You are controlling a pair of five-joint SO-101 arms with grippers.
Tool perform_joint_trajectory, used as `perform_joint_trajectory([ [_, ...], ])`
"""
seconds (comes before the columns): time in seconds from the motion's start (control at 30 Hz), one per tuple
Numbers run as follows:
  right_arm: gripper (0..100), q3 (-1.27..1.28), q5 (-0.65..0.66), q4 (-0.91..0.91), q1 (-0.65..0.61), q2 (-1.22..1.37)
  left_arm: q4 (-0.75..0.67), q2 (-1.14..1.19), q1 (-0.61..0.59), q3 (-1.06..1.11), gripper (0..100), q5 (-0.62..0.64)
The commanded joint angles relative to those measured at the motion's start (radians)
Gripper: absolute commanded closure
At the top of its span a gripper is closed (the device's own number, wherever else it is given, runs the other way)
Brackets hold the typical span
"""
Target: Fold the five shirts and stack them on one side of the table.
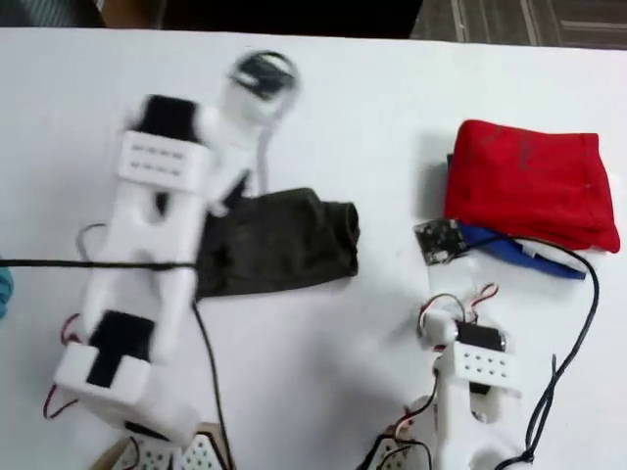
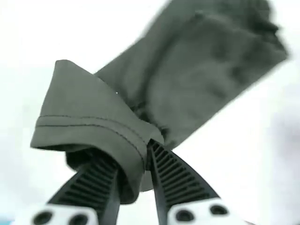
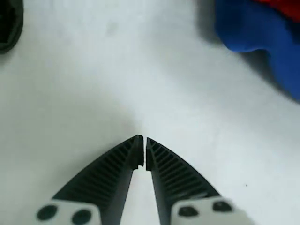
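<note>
1. The left arm (image 1: 157, 196) is reaching from the near left edge of the white table (image 1: 372, 117) toward the far side. Its upper section is crossing over the left end of the dark green shirt (image 1: 284, 240). A black cable (image 1: 59, 262) is running in from the left edge and passing across this arm.

2. In the left wrist view, the left gripper (image 2: 133, 154) is clamping a fold of the dark green shirt between its two ribbed black fingers (image 2: 173, 180). The pinched part is a hemmed edge with a visible line of stitching, and it is curling over one finger. The rest of the garment is trailing away from the fingers onto the table.

3. In the high view, the dark green shirt is lying near the middle of the table, bunched into a rough rectangle. It is sitting well apart from the other garments.

4. The right arm (image 1: 475, 362) is sitting drawn back at the near right edge.

5. In the right wrist view, the right gripper (image 3: 143, 140) is hanging over bare table surface. Its fingertips are almost touching and are holding nothing.

6. At the far right, the red shirt (image 1: 529, 181) is lying folded on top of the blue shirt (image 1: 519, 250). The two are forming one stack, with the blue edge showing along the near side of the red one.

7. The right wrist view is showing a corner of the blue shirt beyond the fingertips, apart from them.
</note>
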Motion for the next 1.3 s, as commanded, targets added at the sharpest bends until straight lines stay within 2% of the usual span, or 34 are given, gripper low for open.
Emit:
perform_joint_trajectory([
  [0.0, 97.6, 0.000, -0.029, -0.019, 0.012, -0.027, -0.028, -0.031, 0.106, -0.007, 97, 0.011],
  [0.33, 97.6, 0.002, -0.028, -0.019, 0.012, -0.024, -0.187, 0.129, 0.212, -0.015, 97, 0.012],
  [0.43, 97.6, 0.002, -0.026, -0.019, 0.012, -0.022, -0.195, 0.161, 0.230, -0.070, 97, 0.012],
  [0.63, 97.6, 0.002, -0.026, -0.031, 0.012, -0.021, -0.176, 0.278, 0.244, -0.173, 97, 0.012],
  [0.83, 97.6, 0.002, -0.026, -0.031, 0.008, -0.021, -0.101, 0.348, 0.245, -0.278, 97, 0.012],
  [0.9, 97.6, 0.002, -0.026, -0.031, 0.007, -0.021, -0.069, 0.351, 0.245, -0.315, 94, 0.012],
  [1.0, 97.6, 0.002, -0.026, -0.031, 0.007, -0.021, 0.000, 0.347, 0.242, -0.400, 82, 0.011],
  [1.1, 97.6, 0.002, -0.026, -0.031, 0.007, -0.021, 0.020, 0.325, 0.206, -0.489, 73, 0.012],
  [1.27, 97.6, 0.003, -0.026, -0.030, 0.007, -0.021, 0.018, 0.261, 0.044, -0.524, 76, 0.012],
])
